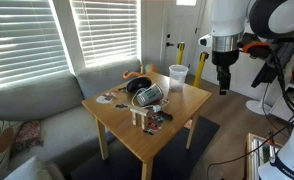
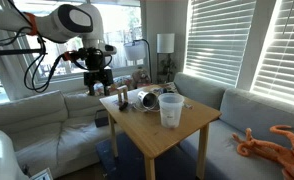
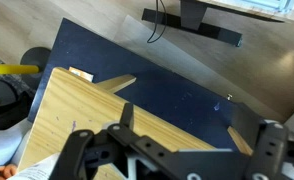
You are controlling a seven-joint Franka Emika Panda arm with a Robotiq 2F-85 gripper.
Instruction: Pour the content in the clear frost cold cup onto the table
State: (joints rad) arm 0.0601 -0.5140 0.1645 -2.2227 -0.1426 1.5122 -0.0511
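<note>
The clear frost cold cup (image 1: 177, 75) stands upright near a far corner of the light-wood table (image 1: 192, 103); it also shows in an exterior view (image 2: 170, 108). I cannot see what is inside it. My gripper (image 1: 224, 82) hangs in the air beside the table's edge, apart from the cup, and shows in both exterior views (image 2: 99, 88). In the wrist view the gripper (image 3: 199, 130) is open and empty, above a table corner (image 3: 62, 110) and the dark blue rug. The cup is partly in the wrist view.
Black and mixed clutter (image 1: 147, 95) lies mid-table next to the cup. A grey sofa (image 1: 37, 105) wraps two sides of the table, with an orange plush octopus (image 2: 272, 145) on it. A blue rug (image 3: 157, 60) lies beneath. A monitor stand (image 3: 192, 22) is nearby.
</note>
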